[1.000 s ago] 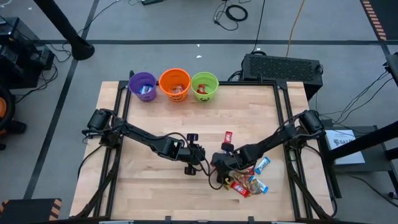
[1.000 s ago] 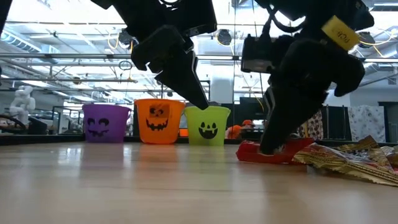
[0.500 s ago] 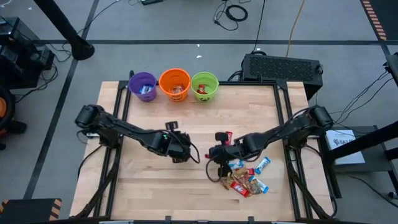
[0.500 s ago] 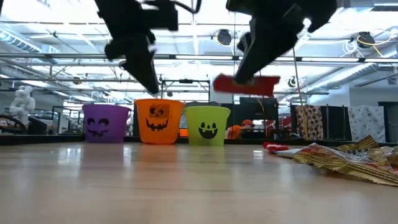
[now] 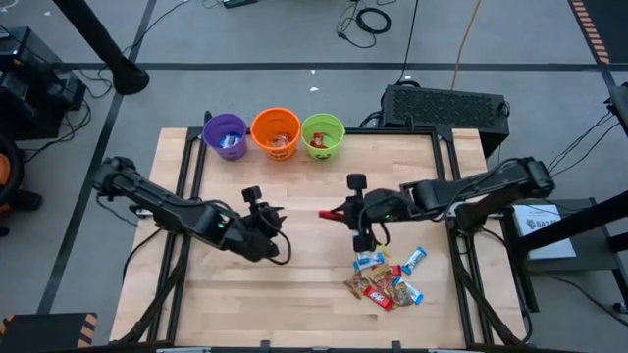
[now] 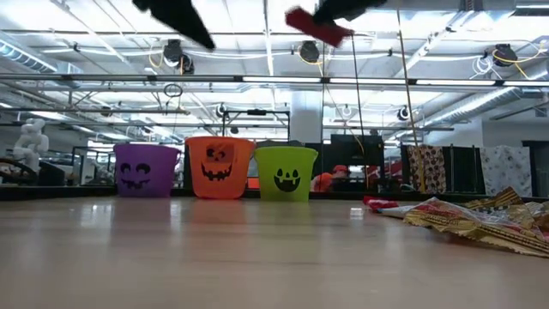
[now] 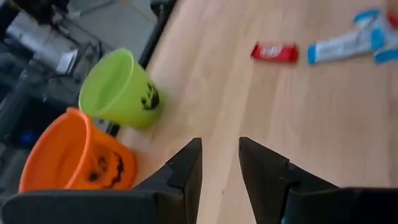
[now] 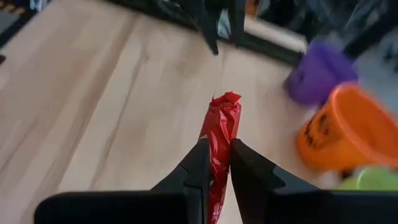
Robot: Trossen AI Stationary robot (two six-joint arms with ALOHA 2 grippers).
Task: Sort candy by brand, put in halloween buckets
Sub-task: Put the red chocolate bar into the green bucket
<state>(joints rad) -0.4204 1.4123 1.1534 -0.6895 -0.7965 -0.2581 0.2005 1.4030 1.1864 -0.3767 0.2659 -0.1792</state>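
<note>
Red wrapper's off the table now. The right gripper (image 8: 214, 163) is pinched shut on one red candy bar (image 8: 221, 127), and it has lifted clear of the wood since a second ago, when it was still down at the pile. In the low view that bar (image 6: 317, 24) hangs way up near the top, well above the buckets. From overhead it sits over open table (image 5: 294, 294), between the pile and the bucket row, so the pick looks done and the carry is underway.

The left gripper (image 5: 263, 218) has pulled back toward its own side and risen too. Its fingers (image 7: 186, 168) stand a little apart with nothing between them, so it's basically just clearing out of the way.

The rest of the candy (image 5: 385, 280) is in a loose heap near the front right of the table, a mix of red, blue and gold wrappers, so plenty is left to sort.

The purple bucket (image 5: 226, 135), orange bucket (image 5: 276, 131) and green bucket (image 5: 323, 135) sit touching in a row at the far edge, each already with something inside. Red shows in the green one, so that's probably where this bar goes, but that's a guess.
</note>
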